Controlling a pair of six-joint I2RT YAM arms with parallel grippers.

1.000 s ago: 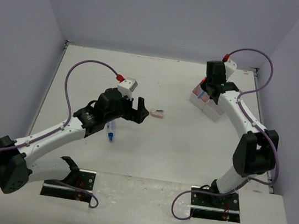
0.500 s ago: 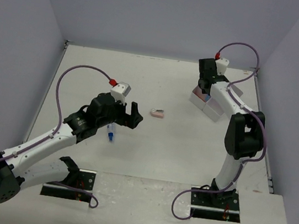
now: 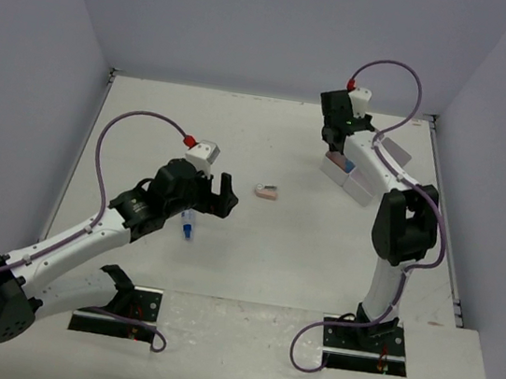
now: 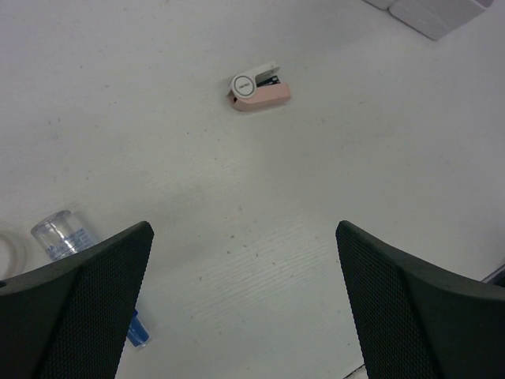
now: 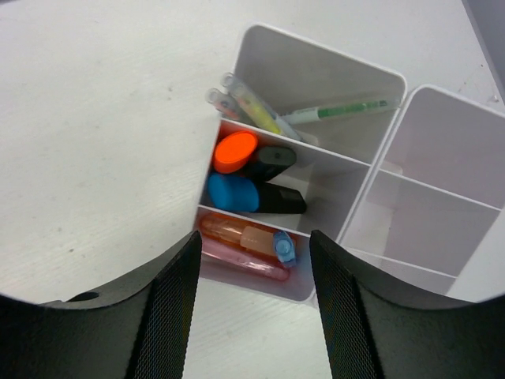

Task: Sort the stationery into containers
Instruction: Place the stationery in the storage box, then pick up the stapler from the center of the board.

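The white containers stand at the far right of the table. My right gripper hovers over their left end, open, nothing between its fingers. Below it, one compartment holds thin pens. The middle one holds highlighters with an orange cap and a blue cap. The nearest holds an orange piece and a pink one. My left gripper is wide open above bare table, short of a pink eraser-like piece. A blue marker lies under the left arm.
A second white divided tray adjoins the first on the right, its visible compartments empty. The edge of a clear tape roll lies beside the marker's clear end. Walls close the table on three sides.
My right gripper swung left over the tray's left end and its jaws opened. My left arm shifted a little toward the left, staying open.
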